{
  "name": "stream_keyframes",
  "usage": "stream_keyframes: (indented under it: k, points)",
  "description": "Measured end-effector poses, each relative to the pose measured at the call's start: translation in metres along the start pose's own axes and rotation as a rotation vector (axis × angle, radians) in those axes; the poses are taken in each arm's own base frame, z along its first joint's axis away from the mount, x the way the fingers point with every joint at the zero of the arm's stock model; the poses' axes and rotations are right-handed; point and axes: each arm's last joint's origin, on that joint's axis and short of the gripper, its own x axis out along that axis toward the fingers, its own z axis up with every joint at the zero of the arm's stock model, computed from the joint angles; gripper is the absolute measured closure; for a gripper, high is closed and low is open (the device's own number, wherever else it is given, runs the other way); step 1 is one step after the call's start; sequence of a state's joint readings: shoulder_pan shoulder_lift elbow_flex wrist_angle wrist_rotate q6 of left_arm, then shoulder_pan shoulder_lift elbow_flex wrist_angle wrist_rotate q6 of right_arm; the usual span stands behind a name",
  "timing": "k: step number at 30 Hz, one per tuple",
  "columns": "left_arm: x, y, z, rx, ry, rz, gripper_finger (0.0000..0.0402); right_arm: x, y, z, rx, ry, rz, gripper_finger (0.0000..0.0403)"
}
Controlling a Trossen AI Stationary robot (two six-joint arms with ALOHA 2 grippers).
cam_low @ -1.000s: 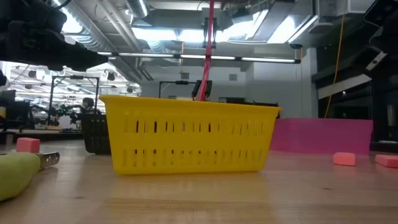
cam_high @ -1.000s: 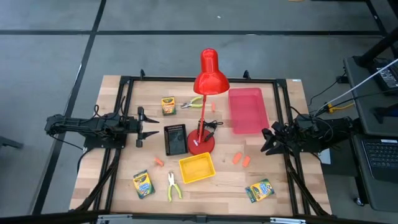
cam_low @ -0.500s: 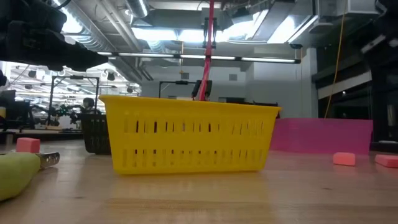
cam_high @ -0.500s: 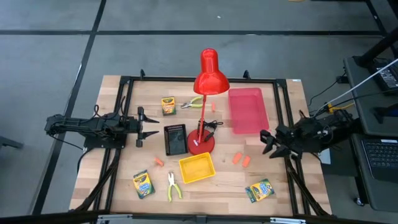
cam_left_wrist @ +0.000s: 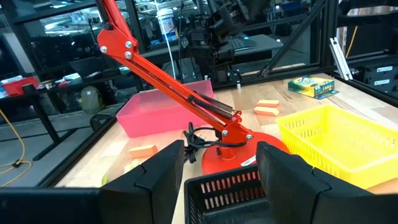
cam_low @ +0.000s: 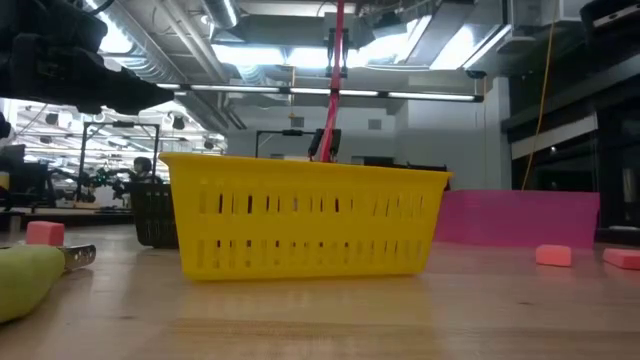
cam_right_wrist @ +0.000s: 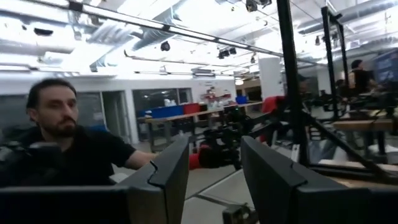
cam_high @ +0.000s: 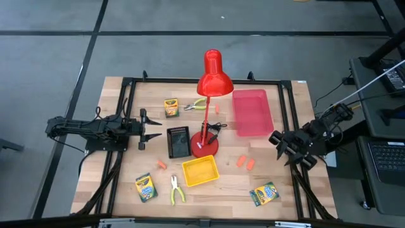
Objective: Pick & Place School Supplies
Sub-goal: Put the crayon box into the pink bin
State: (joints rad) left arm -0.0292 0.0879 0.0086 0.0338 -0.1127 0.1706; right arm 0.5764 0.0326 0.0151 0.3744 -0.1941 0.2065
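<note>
Three yellow-and-green crayon boxes lie flat on the table: one far (cam_high: pixel 171 107), one near left (cam_high: pixel 145 187), one near right (cam_high: pixel 264 194). One pair of pliers (cam_high: pixel 197 105) lies by the lamp's shade, the other (cam_high: pixel 176 189) left of the yellow tray. Orange pieces (cam_high: pixel 245 163) lie right of the lamp's base; another (cam_high: pixel 161 164) lies near the black tray. My left gripper (cam_high: pixel 149 123) waits open at the table's left, pointing at the black tray (cam_left_wrist: pixel 230 186). My right gripper (cam_high: pixel 278 142) hangs open at the table's right edge, above the wood, touching nothing.
A tall red desk lamp (cam_high: pixel 212 76) stands mid-table on its round base (cam_high: pixel 204 147). A pink tray (cam_high: pixel 252 113), a black tray (cam_high: pixel 178 142) and a yellow tray (cam_high: pixel 200 171) sit around it. A black frame runs along the table's edges. A person (cam_right_wrist: pixel 62 143) shows beyond the table.
The right arm has swung and risen: its gripper has shifted a little toward the table's right edge and tipped upward. The left arm and all the supplies have kept still.
</note>
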Motion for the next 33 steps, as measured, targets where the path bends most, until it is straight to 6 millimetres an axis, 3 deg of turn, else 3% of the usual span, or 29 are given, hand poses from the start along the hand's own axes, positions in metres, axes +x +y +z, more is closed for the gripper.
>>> stream_keyframes:
  k: [4, 6, 11, 16, 18, 21, 25, 29, 33]
  points:
    - [0.000, 0.003, 0.004, 0.156, -0.024, 0.088, 0.0203, 0.001, -0.002, -0.002, -0.027, 0.008, -0.061, 0.0253]
    - [0.000, 0.004, 0.008, 0.145, -0.063, 0.095, 0.0203, 0.002, -0.004, -0.002, -0.094, 0.006, -0.121, 0.0253]
    - [-0.003, 0.007, 0.024, -0.219, -0.253, 0.089, 0.0203, 0.001, -0.004, 0.008, -0.195, -0.100, -0.188, 0.0253]
    - [-0.009, 0.010, 0.040, -0.534, -0.445, 0.038, 0.0203, 0.000, -0.001, 0.020, -0.240, -0.207, -0.141, 0.0253]
    - [-0.010, 0.012, 0.042, -0.570, -0.473, 0.074, 0.0203, 0.001, -0.001, 0.020, -0.238, -0.171, -0.143, 0.0253]
    - [-0.009, 0.011, 0.041, -0.487, -0.453, 0.073, 0.0203, 0.006, -0.004, 0.023, -0.197, -0.052, -0.237, 0.0253]
    - [-0.011, 0.011, 0.045, -0.416, -0.490, 0.086, 0.0203, 0.015, -0.005, 0.041, -0.185, 0.064, -0.356, 0.0253]
    - [-0.015, 0.011, 0.053, -0.366, -0.586, 0.024, 0.0203, 0.028, -0.006, 0.059, -0.198, 0.139, -0.443, 0.0253]
    - [-0.014, 0.009, 0.051, -0.379, -0.561, -0.033, 0.0203, 0.043, -0.011, 0.061, -0.173, 0.335, -0.559, 0.0252]
